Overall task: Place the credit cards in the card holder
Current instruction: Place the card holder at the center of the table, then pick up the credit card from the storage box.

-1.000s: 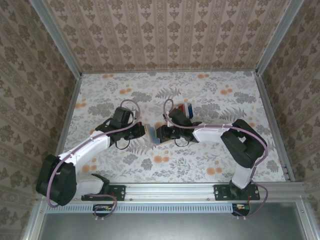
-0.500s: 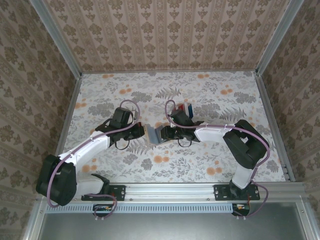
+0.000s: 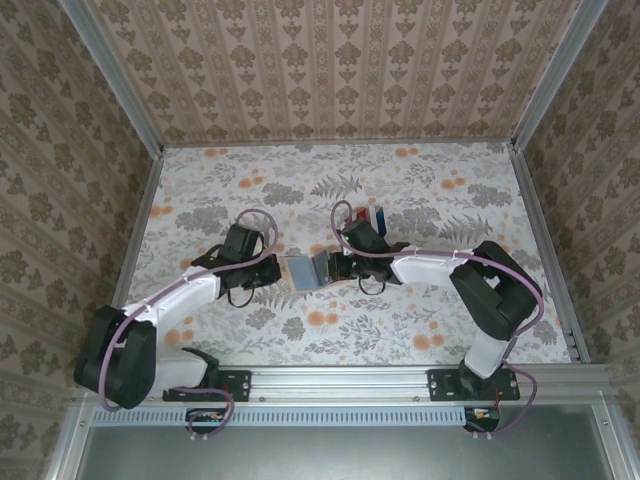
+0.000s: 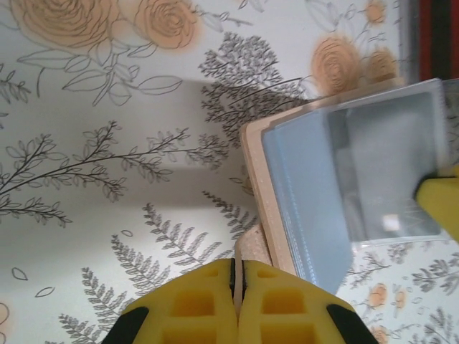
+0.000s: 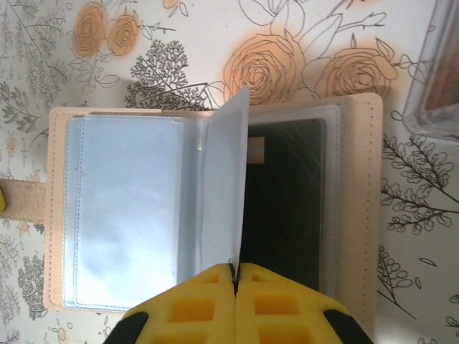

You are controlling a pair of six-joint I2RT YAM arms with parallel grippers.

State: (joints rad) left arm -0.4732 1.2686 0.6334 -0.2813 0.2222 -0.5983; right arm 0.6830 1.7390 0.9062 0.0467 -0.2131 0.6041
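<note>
The card holder lies open on the floral table between both grippers, tan outside with blue-grey pockets. My left gripper is shut on the tan strap at its left edge. My right gripper is shut on a clear pocket leaf that stands up from the middle fold. A dark card sits in the right-hand pocket. The credit cards, red with one blue, stand upright behind the right wrist; a red edge of them shows in the left wrist view.
A clear plastic stand holding the cards sits just beyond the holder's far right corner. Patterned walls and metal rails enclose the table. The right arm's elbow rests at the right.
The right gripper has closed on the clear pocket leaf. The card holder, earlier half folded between the grippers, now lies spread open and a little further left.
</note>
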